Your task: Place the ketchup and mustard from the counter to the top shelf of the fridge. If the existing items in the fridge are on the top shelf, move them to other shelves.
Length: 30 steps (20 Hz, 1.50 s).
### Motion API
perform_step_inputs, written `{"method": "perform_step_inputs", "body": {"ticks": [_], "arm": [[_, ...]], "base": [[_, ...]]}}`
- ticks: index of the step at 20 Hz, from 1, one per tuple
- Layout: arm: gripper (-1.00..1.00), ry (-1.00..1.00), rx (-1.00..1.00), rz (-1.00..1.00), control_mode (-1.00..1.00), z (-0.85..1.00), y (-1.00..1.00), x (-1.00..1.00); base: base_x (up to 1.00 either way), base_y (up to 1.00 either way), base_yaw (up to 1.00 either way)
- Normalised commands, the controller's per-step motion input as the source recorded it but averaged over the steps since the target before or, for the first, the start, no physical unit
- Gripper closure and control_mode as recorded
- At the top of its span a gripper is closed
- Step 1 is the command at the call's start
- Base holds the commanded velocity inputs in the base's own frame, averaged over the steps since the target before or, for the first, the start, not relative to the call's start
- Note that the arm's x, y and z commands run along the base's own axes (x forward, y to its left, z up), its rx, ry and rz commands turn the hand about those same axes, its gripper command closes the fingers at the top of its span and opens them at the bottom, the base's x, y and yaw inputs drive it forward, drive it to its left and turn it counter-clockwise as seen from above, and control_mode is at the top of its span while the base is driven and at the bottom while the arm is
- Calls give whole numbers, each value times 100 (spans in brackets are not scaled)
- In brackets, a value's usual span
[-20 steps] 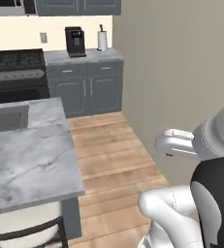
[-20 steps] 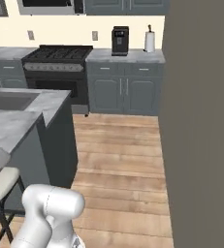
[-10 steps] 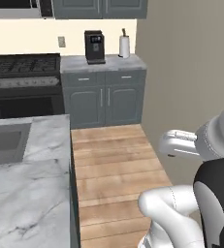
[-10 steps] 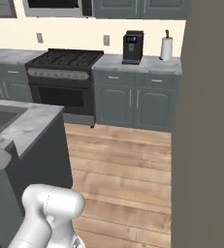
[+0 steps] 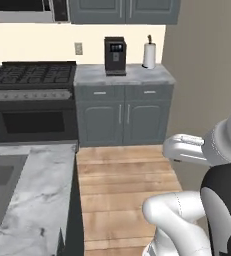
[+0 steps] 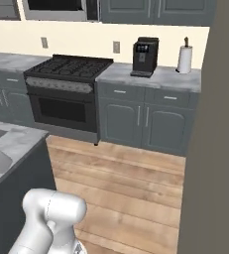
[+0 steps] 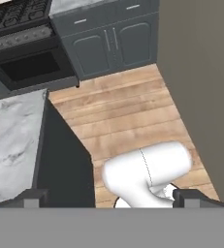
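Kitchen: wood floor [image 5: 127, 185], black range [image 6: 66, 94], grey cabinets, a marbled counter [image 5: 124, 74] at the back bearing coffee machine [image 5: 115, 55] and paper towel roll [image 5: 149, 54]; nearer marbled island [image 7: 11, 140]. My arm folded low, hand pointing down over floor beside island; my gripper [image 7: 111, 197] spread wide, empty. Counter lies well apart from it.
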Motion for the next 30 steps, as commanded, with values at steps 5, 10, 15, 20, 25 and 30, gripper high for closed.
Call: {"method": "perform_step_inputs", "body": {"ticks": [5, 10, 15, 20, 25, 30], "arm": [[-100, 0, 0, 0, 100, 0, 0, 0], [-100, 0, 0, 0, 100, 0, 0, 0], [-100, 0, 0, 0, 100, 0, 0, 0], [-100, 0, 0, 0, 100, 0, 0, 0], [-100, 0, 0, 0, 100, 0, 0, 0], [-100, 0, 0, 0, 100, 0, 0, 0]], "base": [[100, -39, 23], [100, -36, 21], [100, -35, 21], [100, -25, 24], [100, 0, 47], [100, -1, 57]]}}
